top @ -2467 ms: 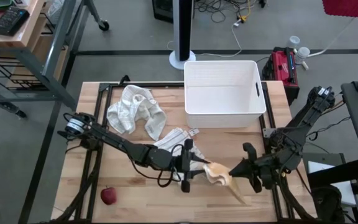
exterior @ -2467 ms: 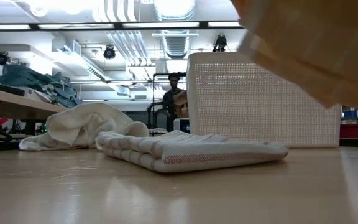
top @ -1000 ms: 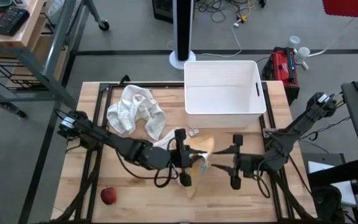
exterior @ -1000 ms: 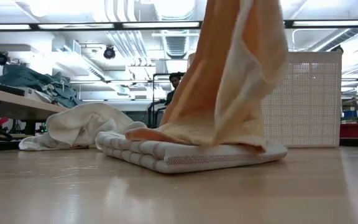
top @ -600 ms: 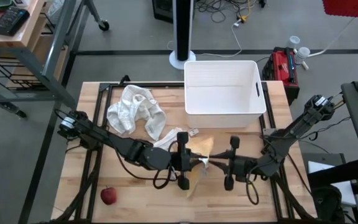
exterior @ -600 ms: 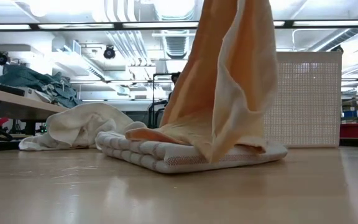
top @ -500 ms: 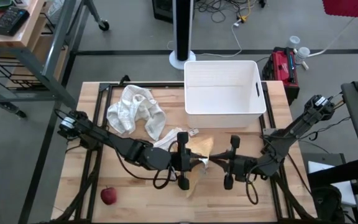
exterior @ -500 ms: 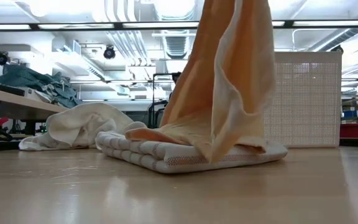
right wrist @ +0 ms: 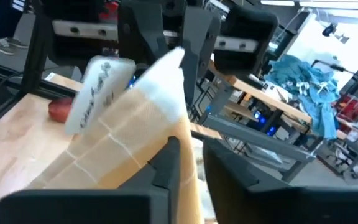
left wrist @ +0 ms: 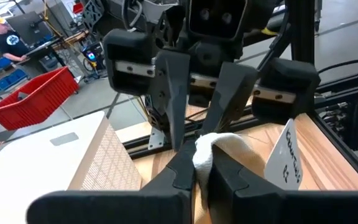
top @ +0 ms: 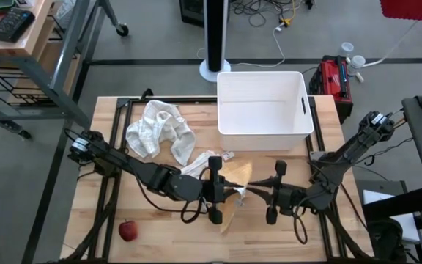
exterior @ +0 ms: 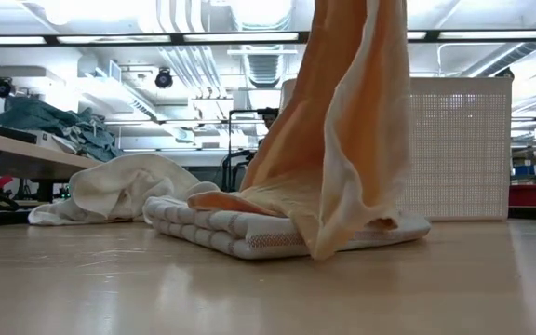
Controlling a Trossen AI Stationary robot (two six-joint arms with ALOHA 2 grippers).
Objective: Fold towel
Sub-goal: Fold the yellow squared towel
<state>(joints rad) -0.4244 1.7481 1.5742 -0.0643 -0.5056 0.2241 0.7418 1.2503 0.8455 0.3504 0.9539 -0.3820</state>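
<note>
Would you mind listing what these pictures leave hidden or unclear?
- Low view: the peach towel runs off the top edge, so both grippers are out of frame.
- Low view: the towel covers much of the white bin.
- High view: the left gripper and right gripper meet; whether the right grips is too small to tell.

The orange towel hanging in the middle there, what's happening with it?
Both grippers meet at the table's middle, the left holding the orange towel up by one edge. The left gripper is shut on it; the right gripper sits facing it at the same edge. The cloth hangs down, its lower end draped over a folded white towel lying flat. A crumpled white towel, a white bin and an apple sit untouched.
</note>
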